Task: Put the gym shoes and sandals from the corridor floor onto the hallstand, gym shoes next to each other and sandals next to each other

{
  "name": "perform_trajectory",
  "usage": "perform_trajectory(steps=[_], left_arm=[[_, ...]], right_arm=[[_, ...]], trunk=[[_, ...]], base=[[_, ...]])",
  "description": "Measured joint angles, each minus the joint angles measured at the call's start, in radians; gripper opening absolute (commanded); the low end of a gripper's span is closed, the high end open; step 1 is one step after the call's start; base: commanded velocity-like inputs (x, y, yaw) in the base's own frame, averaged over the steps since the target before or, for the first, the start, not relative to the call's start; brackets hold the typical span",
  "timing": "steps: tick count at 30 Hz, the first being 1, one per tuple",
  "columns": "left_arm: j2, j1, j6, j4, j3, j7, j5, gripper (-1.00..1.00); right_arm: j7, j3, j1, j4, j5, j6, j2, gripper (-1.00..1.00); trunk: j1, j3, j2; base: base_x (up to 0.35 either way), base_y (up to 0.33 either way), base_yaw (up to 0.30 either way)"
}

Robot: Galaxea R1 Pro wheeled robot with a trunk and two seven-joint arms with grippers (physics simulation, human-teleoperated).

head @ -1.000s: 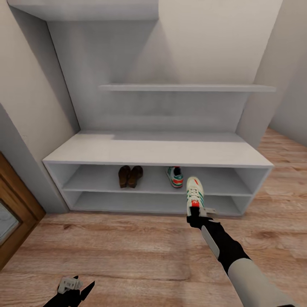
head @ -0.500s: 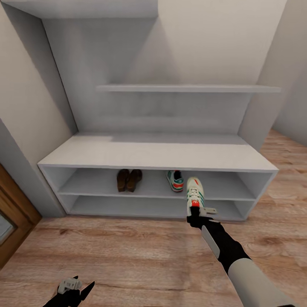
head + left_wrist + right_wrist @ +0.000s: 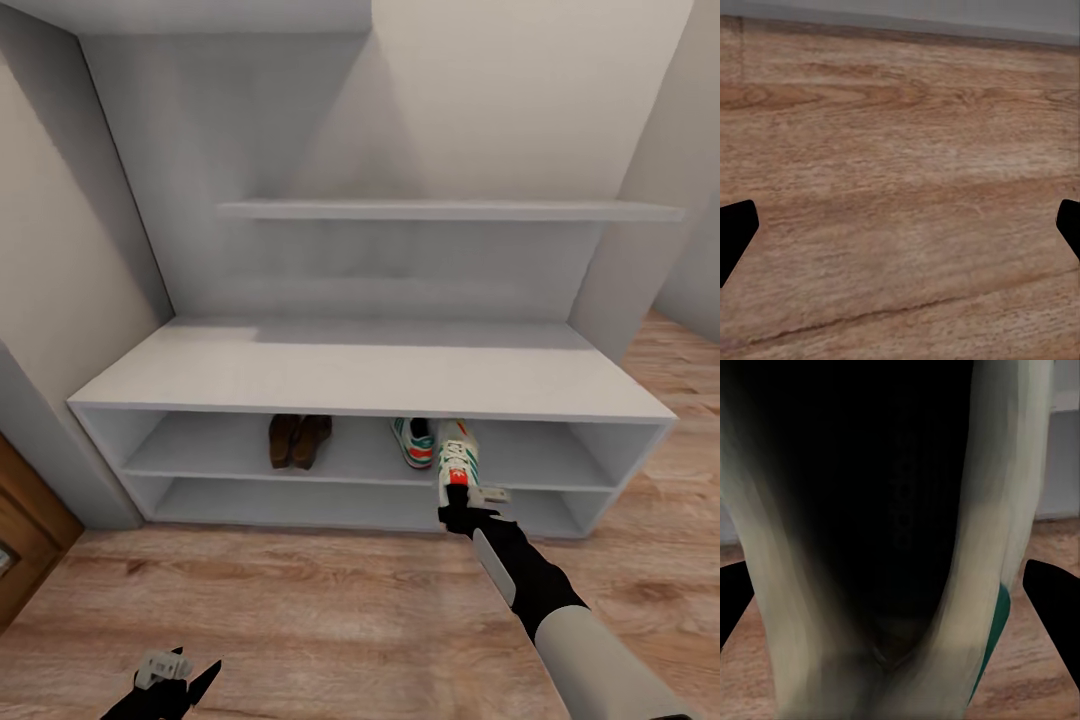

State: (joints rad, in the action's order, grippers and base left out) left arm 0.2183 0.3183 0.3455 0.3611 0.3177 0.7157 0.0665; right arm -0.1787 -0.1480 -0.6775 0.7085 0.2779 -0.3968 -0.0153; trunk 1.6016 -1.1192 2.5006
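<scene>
The right gripper (image 3: 462,503) grips a sneaker (image 3: 456,458) at the rack's (image 3: 370,375) upper shelf, right of its mate (image 3: 412,442). The left gripper (image 3: 178,677) hangs open near the floor (image 3: 300,600).

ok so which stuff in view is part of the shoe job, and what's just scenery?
Job:
- sneaker in the right pincer
- sneaker on the shelf
- sandal pair
- shoe rack
- floor
- right pincer

Scenery:
- wooden door
- wall shelf
- left pincer, open

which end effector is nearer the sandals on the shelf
Right. The right end effector, shut on a gym shoe, is at the rack front, to the right of the sandals. The left end effector hangs low over the floor, well short of them.
</scene>
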Motion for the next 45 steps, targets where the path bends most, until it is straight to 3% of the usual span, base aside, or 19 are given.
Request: perform_trajectory(steps=[9,45], left_arm=[[0.0,0.0,0.0,-0.001,0.0,0.0,0.0,1.0],[0.0,0.0,-0.002,-0.003,0.0,-0.002,-0.001,1.0]], right_arm=[[0.0,0.0,0.0,0.0,0.0,0.0,0.0,-1.0],[0.0,0.002,0.0,0.0,0.0,0.0,0.0,-1.0]], trunk=[[0.0,0.0,0.0],[0.0,0.0,0.0]], base=[[0.274,0.0,0.0],[0.099,-0.028,0.0]])
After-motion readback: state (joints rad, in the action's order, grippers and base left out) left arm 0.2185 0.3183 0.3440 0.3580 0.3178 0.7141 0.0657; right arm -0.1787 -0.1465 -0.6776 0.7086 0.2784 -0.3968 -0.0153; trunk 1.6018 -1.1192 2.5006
